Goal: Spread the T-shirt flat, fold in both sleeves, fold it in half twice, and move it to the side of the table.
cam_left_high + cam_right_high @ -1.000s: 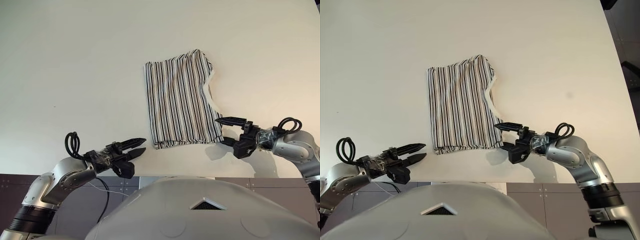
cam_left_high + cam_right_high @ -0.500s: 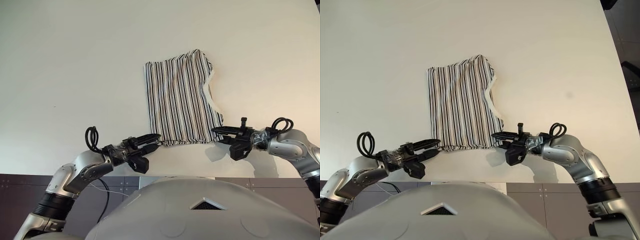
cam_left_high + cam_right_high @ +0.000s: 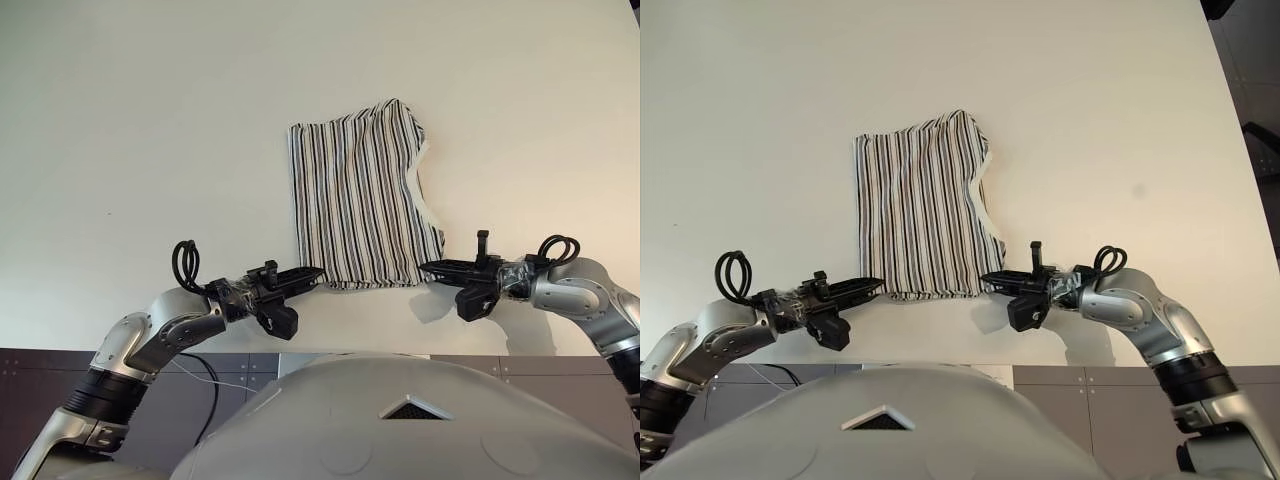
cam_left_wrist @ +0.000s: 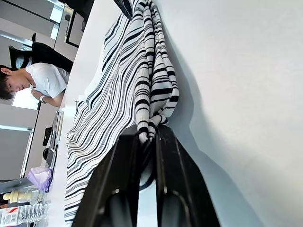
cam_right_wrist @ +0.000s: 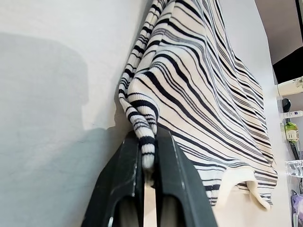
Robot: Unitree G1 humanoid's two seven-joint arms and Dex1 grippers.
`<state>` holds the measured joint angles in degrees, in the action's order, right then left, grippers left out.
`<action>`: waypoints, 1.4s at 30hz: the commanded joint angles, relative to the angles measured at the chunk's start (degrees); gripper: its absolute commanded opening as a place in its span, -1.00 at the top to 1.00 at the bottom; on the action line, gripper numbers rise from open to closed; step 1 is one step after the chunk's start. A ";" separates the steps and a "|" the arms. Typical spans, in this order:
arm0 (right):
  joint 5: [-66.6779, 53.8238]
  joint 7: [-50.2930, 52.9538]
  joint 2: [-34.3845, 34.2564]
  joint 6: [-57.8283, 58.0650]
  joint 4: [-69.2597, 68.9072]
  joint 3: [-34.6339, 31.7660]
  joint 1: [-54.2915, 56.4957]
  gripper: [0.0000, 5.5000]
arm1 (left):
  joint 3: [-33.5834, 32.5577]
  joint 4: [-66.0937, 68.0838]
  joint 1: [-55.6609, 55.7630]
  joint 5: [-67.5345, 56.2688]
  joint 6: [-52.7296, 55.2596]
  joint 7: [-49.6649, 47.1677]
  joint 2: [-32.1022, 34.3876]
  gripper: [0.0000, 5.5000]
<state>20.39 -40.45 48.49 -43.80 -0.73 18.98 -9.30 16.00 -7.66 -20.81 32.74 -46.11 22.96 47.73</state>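
Note:
The striped T-shirt (image 3: 360, 200) lies folded into a narrow stack on the white table (image 3: 150, 120), with its pale collar edge on the right side. My left gripper (image 3: 315, 271) is at the stack's near left corner, shut on the cloth. In the left wrist view the T-shirt (image 4: 118, 94) bunches between the left gripper (image 4: 144, 135)'s black fingers. My right gripper (image 3: 425, 267) is at the near right corner, also shut. The right wrist view has a fold of the T-shirt (image 5: 199, 85) pinched in the right gripper (image 5: 147, 137).
Bare tabletop stretches wide to the left (image 3: 740, 120) and right (image 3: 1120, 120) of the shirt. The table's near edge (image 3: 500, 355) runs just behind both wrists. Bottles (image 4: 19, 217) stand beyond the far side of the table.
The left gripper moved in from beside the shirt to its near left corner; the right gripper was already at the near right corner. Their fingers, open a second ago, have shut on the hem.

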 commanded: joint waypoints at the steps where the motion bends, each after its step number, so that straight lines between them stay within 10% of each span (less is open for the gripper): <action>1: -5.15 -3.10 1.39 3.04 -1.49 -0.27 1.68 0.96 | 1.20 2.29 -1.23 -1.50 -2.56 1.36 2.46 0.93; 15: -45.27 -16.27 19.74 31.21 -32.12 -20.98 -10.69 0.96 | -5.55 -21.28 -12.74 -30.03 9.41 6.92 7.50 0.94; 27: -31.35 -30.06 -10.78 42.85 23.08 2.85 43.94 0.96 | -2.18 1.81 23.62 -40.94 43.79 16.35 -7.86 0.94; 42: -14.17 -23.28 -23.95 28.56 63.29 3.59 56.78 0.72 | 0.34 26.75 38.92 -33.67 52.54 16.34 -19.38 0.70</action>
<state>5.46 -65.75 24.90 -14.80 61.28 23.82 47.44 16.42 16.26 16.77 -3.11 6.54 41.40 29.34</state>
